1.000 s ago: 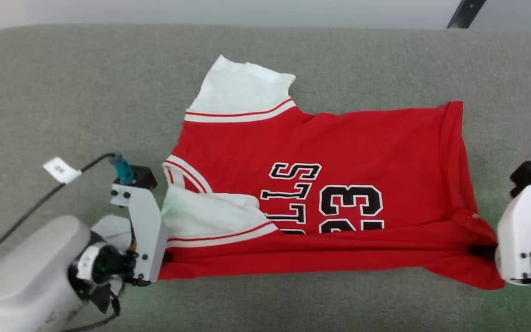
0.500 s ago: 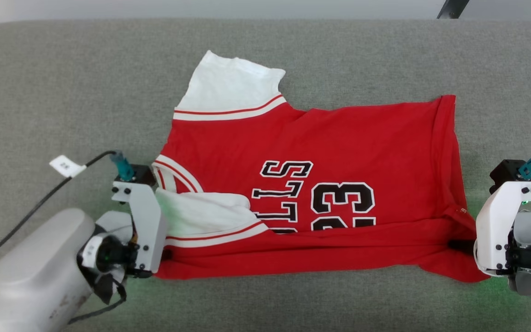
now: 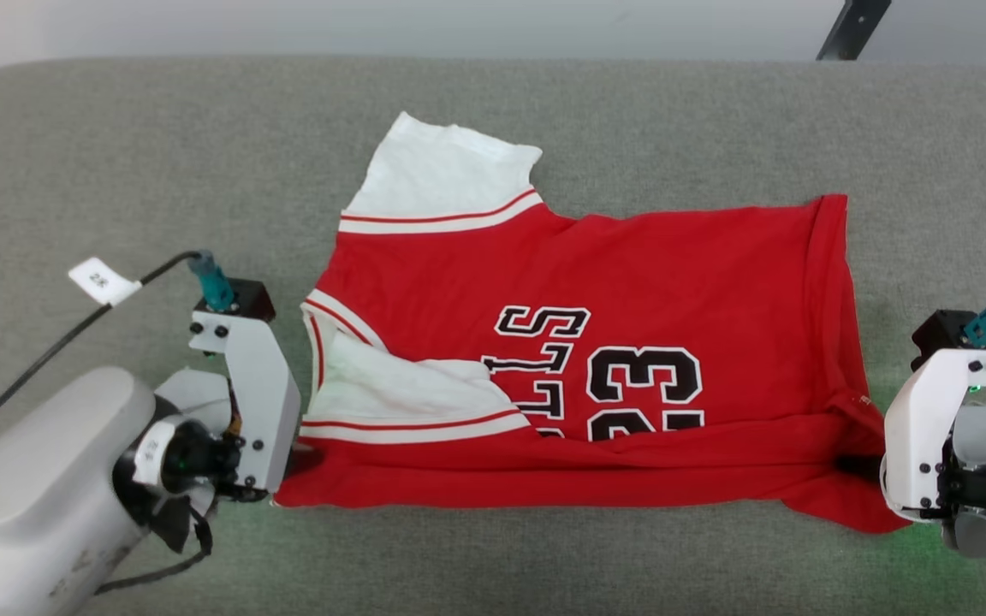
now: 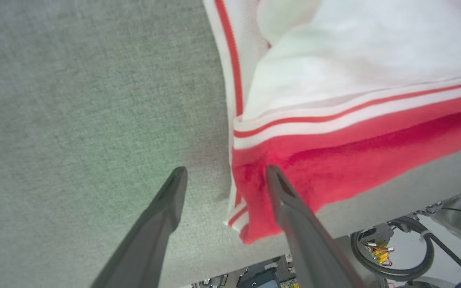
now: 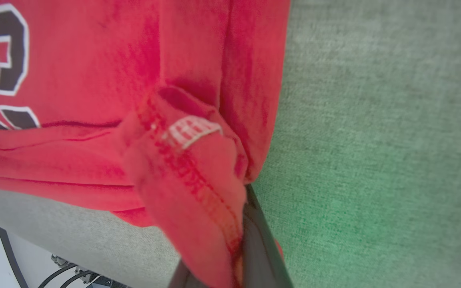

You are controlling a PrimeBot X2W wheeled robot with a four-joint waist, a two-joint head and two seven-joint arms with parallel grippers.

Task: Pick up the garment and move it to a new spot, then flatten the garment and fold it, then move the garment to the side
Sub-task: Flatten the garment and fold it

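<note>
The garment (image 3: 630, 282), a red jersey with white sleeves and black-and-white lettering, lies spread on the grey padded surface (image 3: 116, 171) with its near edge folded over. My left gripper (image 3: 298, 458) is at the jersey's front-left corner. In the left wrist view my left gripper (image 4: 226, 172) is closing: one finger (image 4: 166, 208) rests over bare grey cloth and the other finger (image 4: 286, 200) over the red corner (image 4: 334, 172). My right gripper (image 3: 857, 466) is at the front-right corner. There, my right gripper (image 5: 246, 192) is shut on a bunched red hem (image 5: 186, 176).
The grey surface's front edge (image 4: 374, 216) runs just below the jersey. Cables and robot parts (image 4: 390, 248) show beyond that edge. A tagged black cable (image 3: 99, 287) trails off my left wrist. A dark bar (image 3: 852, 30) leans at the back right.
The head camera has shifted a little. My left wrist has slid slightly left and away from the jersey's corner, which now lies flat. My right gripper keeps its hold on the hem.
</note>
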